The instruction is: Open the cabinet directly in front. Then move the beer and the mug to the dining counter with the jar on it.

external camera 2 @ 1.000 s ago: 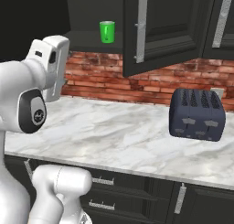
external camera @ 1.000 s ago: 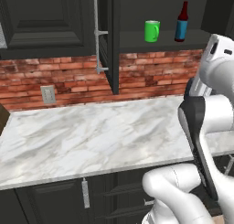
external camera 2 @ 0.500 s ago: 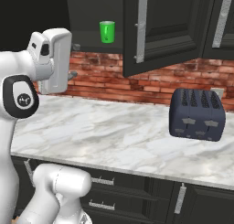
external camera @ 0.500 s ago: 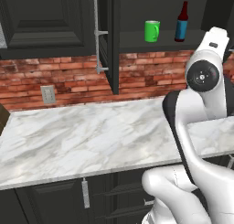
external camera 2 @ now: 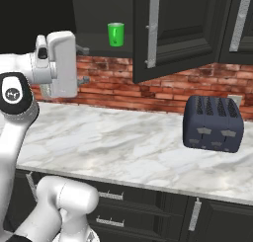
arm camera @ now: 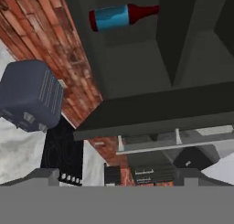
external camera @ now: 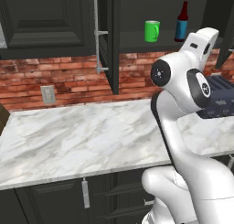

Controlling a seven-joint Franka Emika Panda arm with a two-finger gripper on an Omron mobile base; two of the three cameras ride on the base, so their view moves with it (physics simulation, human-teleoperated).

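Note:
The dark cabinet point(external camera: 132, 8) in front stands open, its door point(external camera 2: 188, 33) swung out with a long silver handle point(external camera 2: 153, 28). On its shelf stand the green mug point(external camera: 151, 31) and, to its right, the beer point(external camera: 182, 22), a dark bottle with a blue label. The mug point(external camera 2: 115, 34) shows up and to the right of my hand in the right base view. My gripper point(external camera 2: 83, 64) is open and holds nothing, raised just below shelf height and in front of it. In the rolled hand view the beer point(arm camera: 121, 16) lies sideways at the top, inside the cabinet point(arm camera: 137, 67). The dining counter and the jar are out of view.
A dark blue toaster point(external camera 2: 213, 123) sits on the marble worktop point(external camera: 82, 136), at the right, partly behind my arm in the left base view. A brick wall with an outlet point(external camera: 47, 94) backs the worktop. The open door hangs over the worktop on the toaster's side.
My arm has twisted at the elbow, and the forearm has swung left in the left base view. The hand stays high near the shelf. The jaws have stayed open.

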